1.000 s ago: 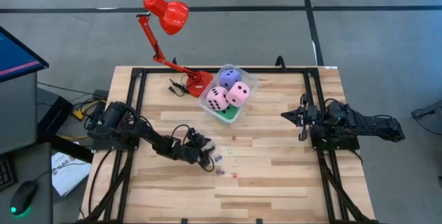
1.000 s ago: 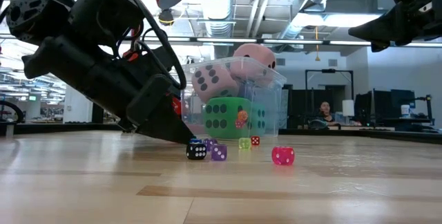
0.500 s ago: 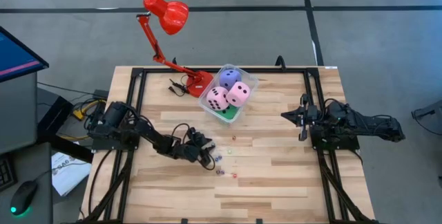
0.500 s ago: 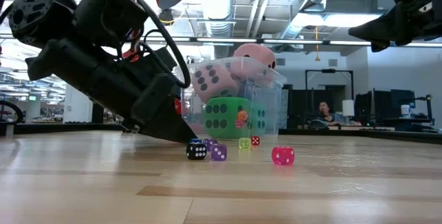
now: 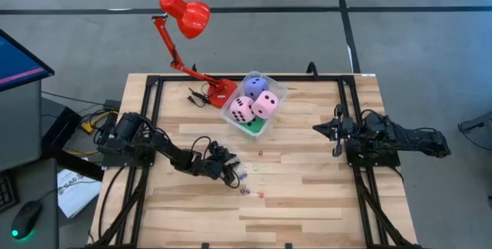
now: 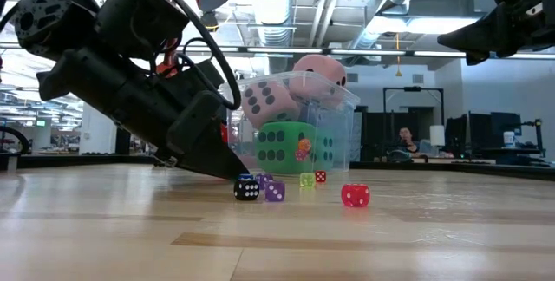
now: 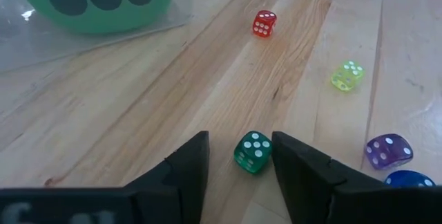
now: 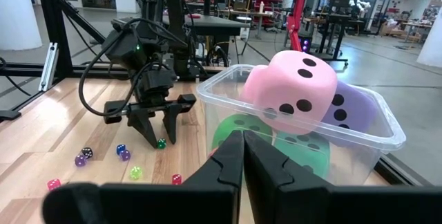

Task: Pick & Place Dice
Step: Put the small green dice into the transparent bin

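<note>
The left hand [image 7: 238, 165] is down on the bench [image 5: 307, 195], fingers spread either side of a tiny green die [image 7: 252, 152]. To grip well, it should close squarely on the die's flat faces so it doesn't squirt out. The die lies between the fingertips, near the tub [image 5: 270, 114]. The right hand [image 5: 332, 131], fingers together, waits well off.

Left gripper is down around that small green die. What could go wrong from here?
The left gripper is open, and the green die sits near its fingertips, so closing may squirt it out. The purple die and blue die lie beside one finger and could get knocked.
</note>
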{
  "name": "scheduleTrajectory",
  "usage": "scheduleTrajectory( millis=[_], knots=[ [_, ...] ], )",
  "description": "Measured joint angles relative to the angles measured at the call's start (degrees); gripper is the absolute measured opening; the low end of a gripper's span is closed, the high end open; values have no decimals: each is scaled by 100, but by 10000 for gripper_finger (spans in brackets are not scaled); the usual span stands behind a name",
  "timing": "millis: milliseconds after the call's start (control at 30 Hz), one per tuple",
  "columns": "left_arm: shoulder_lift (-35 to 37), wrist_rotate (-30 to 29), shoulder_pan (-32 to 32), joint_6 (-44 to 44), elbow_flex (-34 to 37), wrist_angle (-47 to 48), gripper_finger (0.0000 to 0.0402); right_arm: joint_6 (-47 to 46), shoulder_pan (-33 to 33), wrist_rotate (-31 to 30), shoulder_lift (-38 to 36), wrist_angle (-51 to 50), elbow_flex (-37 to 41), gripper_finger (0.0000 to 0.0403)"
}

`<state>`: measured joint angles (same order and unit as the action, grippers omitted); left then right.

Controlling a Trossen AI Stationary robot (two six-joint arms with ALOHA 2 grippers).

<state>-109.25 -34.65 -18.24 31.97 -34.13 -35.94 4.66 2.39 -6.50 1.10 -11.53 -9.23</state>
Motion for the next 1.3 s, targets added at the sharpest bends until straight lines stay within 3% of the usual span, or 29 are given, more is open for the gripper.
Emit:
scheduleTrajectory(
  millis=[733, 1300],
  knots=[
    [0, 10, 7, 0, 0, 34, 64, -11, 0, 0, 0, -2, 0, 8],
    [0, 39, 4, -4, -4, 44, 62, -13, 0, 0, 0, 0, 0, 8]
  ],
)
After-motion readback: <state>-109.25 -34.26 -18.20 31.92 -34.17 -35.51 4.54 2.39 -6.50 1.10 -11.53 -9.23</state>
